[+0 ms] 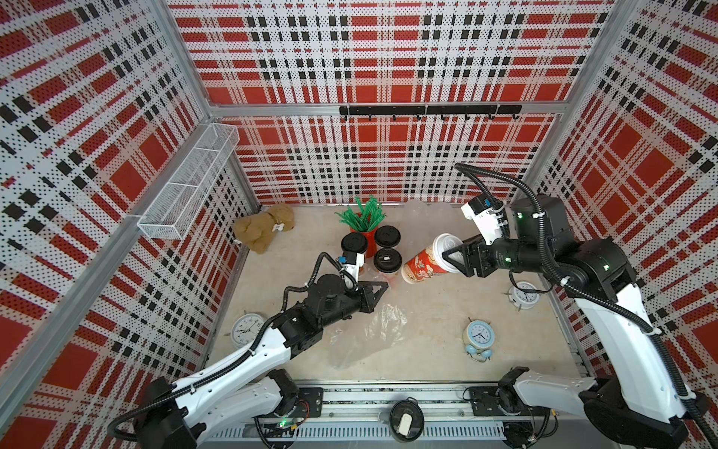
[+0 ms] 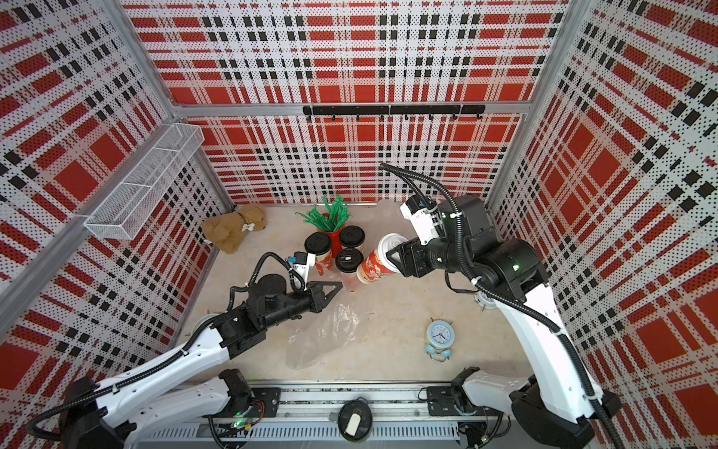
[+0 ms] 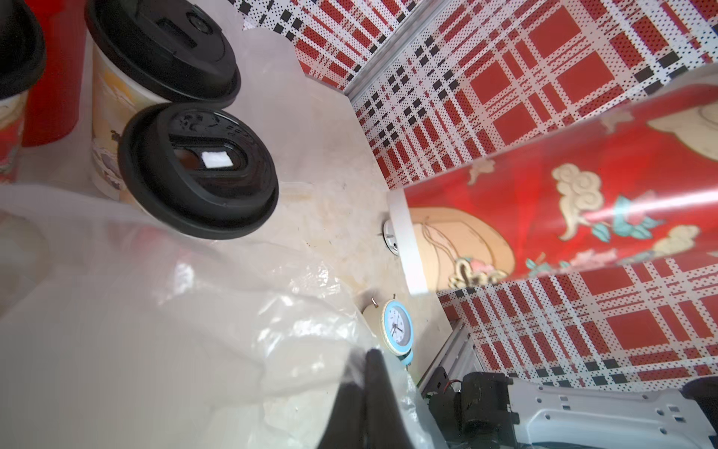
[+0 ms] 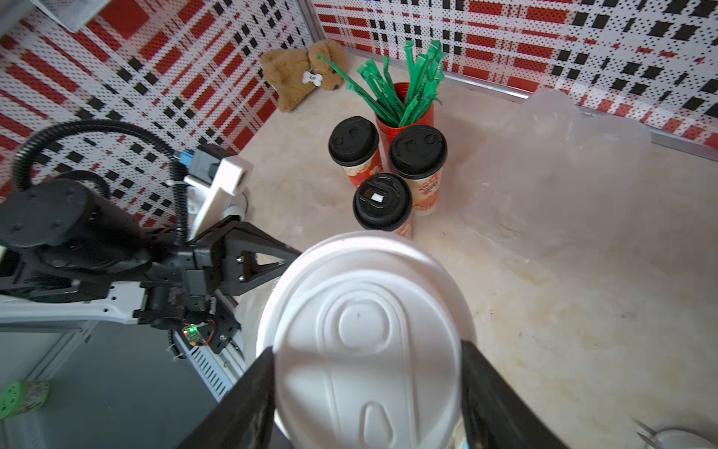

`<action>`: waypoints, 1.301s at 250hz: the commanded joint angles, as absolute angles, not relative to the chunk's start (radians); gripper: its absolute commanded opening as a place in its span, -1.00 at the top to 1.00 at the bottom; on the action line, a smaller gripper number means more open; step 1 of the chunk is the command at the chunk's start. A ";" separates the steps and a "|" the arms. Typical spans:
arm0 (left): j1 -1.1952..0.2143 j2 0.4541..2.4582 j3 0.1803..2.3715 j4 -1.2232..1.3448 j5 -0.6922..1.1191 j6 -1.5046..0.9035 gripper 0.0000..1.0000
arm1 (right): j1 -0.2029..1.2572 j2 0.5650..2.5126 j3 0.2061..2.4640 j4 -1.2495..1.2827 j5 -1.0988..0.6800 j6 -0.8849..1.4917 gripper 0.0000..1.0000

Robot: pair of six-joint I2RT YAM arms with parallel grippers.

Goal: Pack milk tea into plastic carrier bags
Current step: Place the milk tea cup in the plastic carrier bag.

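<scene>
No cup is bagged yet. The right gripper (image 1: 450,259) has its jaws clamped round the white-lid cup (image 1: 423,265) near the lid, holding it tilted in the air at 1 o'clock from the bag (image 1: 373,330). The left gripper (image 1: 382,288), jaws pressed together, seems to pinch that bag's rim, though the clear film blurs the contact. Three black-lid cups (image 1: 387,259) stand at 12 o'clock; the second bag (image 4: 563,163) lies unused

plush bear (image 1: 266,229), red cylinder (image 1: 368,238) of green straws (image 1: 363,215), blue clock (image 1: 478,337), wall-hung wire basket (image 1: 190,182).
</scene>
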State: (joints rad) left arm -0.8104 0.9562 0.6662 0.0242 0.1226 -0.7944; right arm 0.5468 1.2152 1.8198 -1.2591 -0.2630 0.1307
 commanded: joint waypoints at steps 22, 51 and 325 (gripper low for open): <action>-0.816 0.944 0.647 0.112 0.075 -0.805 1.00 | 0.558 1.174 1.751 -1.186 -0.381 0.189 0.07; -0.816 0.935 0.640 0.137 0.068 -0.801 1.00 | 0.563 1.154 1.701 -1.159 -0.395 0.211 0.08; -0.918 0.797 0.422 0.440 -0.209 -0.893 1.00 | 0.752 1.149 1.437 -0.946 -0.378 0.364 0.16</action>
State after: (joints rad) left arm -0.8951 0.8200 0.4503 0.3611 -0.1234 -0.8581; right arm 0.7322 1.1584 1.4685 -1.0420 -0.4065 0.3378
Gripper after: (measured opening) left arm 0.047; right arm 0.689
